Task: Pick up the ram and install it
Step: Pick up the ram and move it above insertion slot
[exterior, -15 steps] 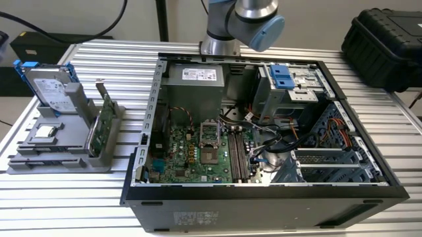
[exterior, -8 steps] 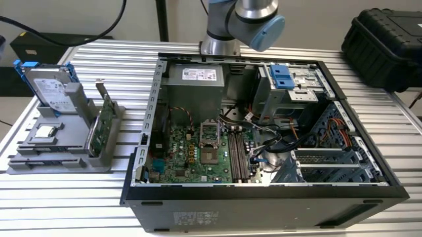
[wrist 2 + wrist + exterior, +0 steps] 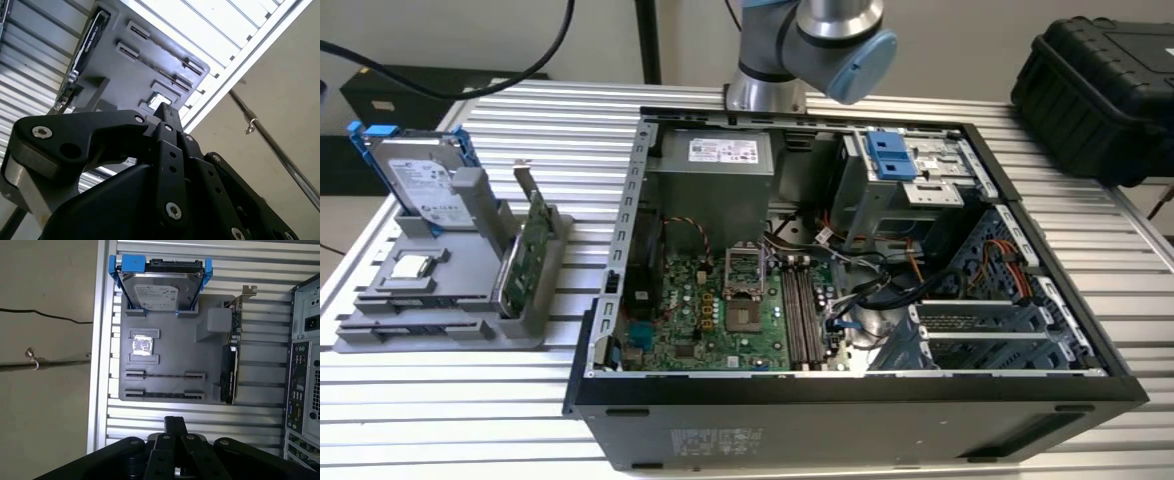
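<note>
The Universal Robots arm (image 3: 781,45) is pictured at the far side of the scene in the exterior view. Its silver base column (image 3: 765,95) is set upright, and a silver joint (image 3: 843,25) with a pale blue cap (image 3: 861,68) is carried above it, turned toward the exterior view's right. The black gripper (image 3: 175,432) is held aloft and pointed downward, as seen in both wrist views.

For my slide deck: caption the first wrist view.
Gripper looks down on a grey parts holder carrying a hard drive, chip and circuit card, beside the computer case.
</note>
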